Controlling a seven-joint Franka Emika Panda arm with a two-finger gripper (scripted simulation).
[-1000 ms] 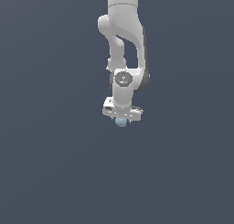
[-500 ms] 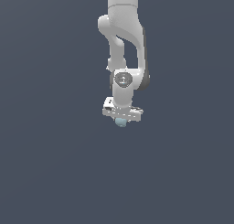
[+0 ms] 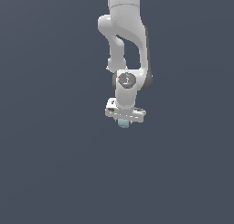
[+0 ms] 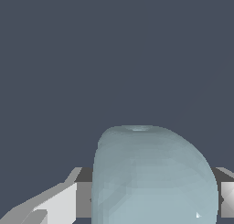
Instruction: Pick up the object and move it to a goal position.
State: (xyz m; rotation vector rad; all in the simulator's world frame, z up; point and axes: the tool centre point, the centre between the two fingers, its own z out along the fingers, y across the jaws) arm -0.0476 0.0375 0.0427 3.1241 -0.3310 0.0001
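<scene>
Pale blue-teal rounded object (image 4: 153, 177), close up, flanked by grey-white fingers (image 4: 57, 205); plain dark slate background.

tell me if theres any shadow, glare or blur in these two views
Exterior view: flat slate background, no cast shadow or glare; the arm shows only soft shading, and the object under the pincer is tiny. Wrist view: the object sits in the lower middle of the frame, sharp-edged, faintly banded, with no highlight.

White rounded arm (image 3: 124, 31), dark grey joint disc (image 3: 125, 80), pale jaws.
</scene>
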